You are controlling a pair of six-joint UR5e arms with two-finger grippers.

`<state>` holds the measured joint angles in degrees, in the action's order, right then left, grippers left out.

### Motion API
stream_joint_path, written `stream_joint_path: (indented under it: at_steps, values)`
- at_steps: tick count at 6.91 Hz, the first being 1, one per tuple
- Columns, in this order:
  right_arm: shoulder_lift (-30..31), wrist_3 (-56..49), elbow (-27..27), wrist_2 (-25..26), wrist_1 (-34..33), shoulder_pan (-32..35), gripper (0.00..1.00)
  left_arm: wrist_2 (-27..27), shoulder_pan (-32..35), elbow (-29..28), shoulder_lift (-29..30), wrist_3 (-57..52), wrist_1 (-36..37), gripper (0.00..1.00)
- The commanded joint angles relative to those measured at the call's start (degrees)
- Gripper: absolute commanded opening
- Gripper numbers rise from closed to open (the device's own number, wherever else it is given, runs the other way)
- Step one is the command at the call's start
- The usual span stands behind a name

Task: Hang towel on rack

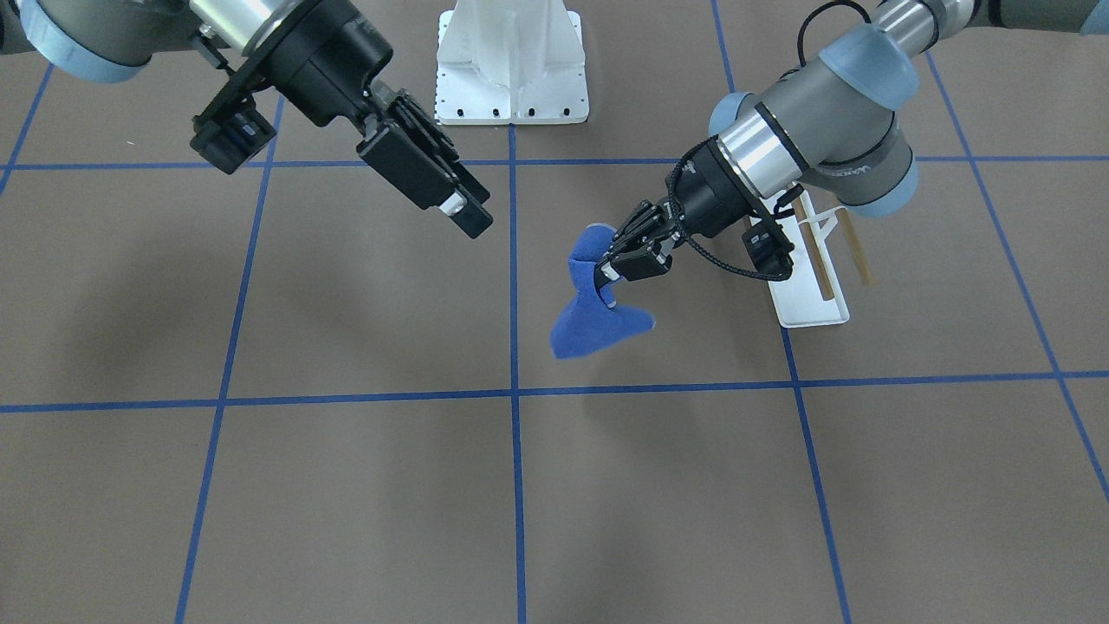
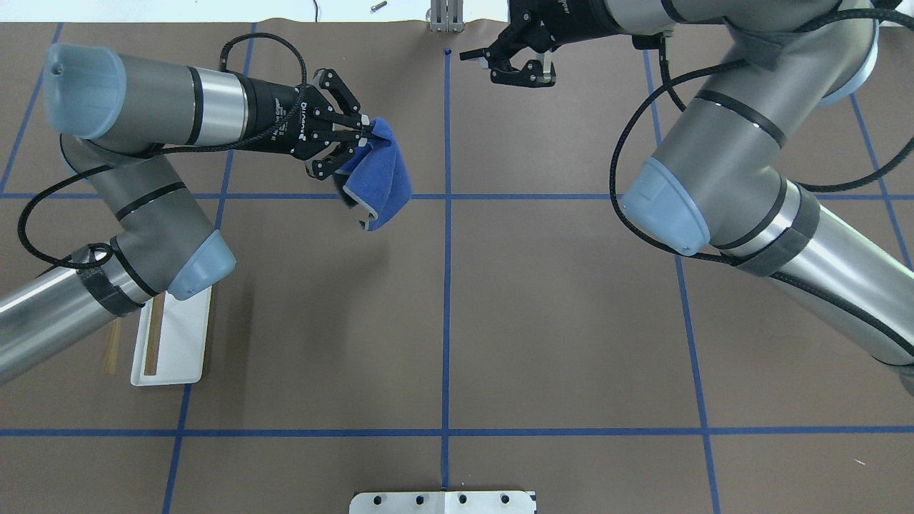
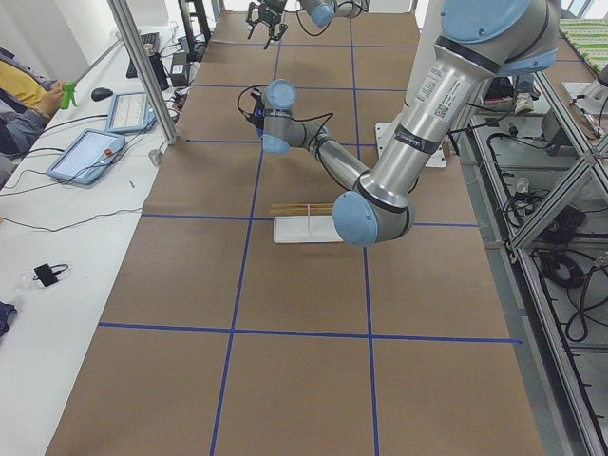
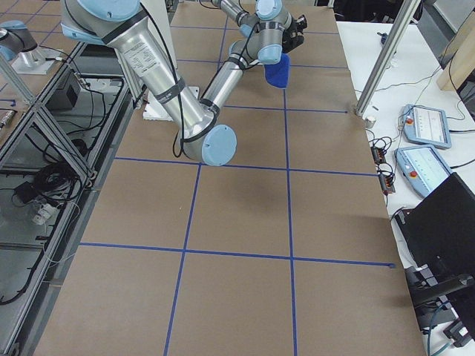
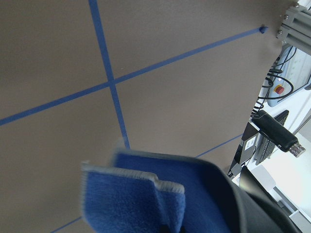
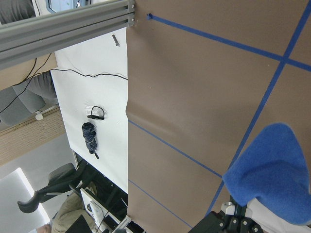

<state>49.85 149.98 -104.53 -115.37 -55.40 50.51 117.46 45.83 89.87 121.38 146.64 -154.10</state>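
Observation:
My left gripper (image 1: 613, 276) is shut on the royal-blue towel (image 1: 598, 325) and holds it bunched, hanging above the table near the centre line. The towel also shows in the overhead view (image 2: 378, 178), with its grey underside and pale trim at the lower edge. The rack (image 1: 810, 299), a white base with two wooden dowels, stands behind the left forearm, partly hidden by it; in the overhead view it (image 2: 178, 343) sits under the left elbow. My right gripper (image 2: 521, 71) is open and empty, high at the far side of the table.
A large white bolted pedestal (image 1: 511, 78) stands at the robot's edge of the table. Blue tape lines grid the brown table cover. An aluminium post (image 2: 444, 18) stands at the far edge. Tablets and cables lie on the operators' bench (image 3: 90, 152).

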Motion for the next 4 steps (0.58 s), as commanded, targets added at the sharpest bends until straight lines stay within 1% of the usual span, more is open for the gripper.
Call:
stream_joint_path:
  at_steps: [1, 2, 3, 4]
  values:
    - [2.7, -3.5, -0.8, -2.4, -0.1, 1.7, 1.00, -0.3, 0.5, 6.1, -5.7, -24.2, 0.6, 0.00]
    - [3.2, -4.9, -0.8, -2.4, -0.1, 1.8, 1.00, -0.4, 1.8, 7.0, -7.2, -34.4, 0.6, 0.00]
    - [3.7, -5.7, -0.7, -2.4, -0.1, 1.9, 1.00, -0.4, 2.5, 8.2, -9.6, -49.1, 0.7, 0.00]
    - [4.1, -7.5, -0.7, -2.4, -0.1, 1.9, 1.00, -0.4, 2.9, 9.4, -13.0, -60.0, 0.7, 0.00]
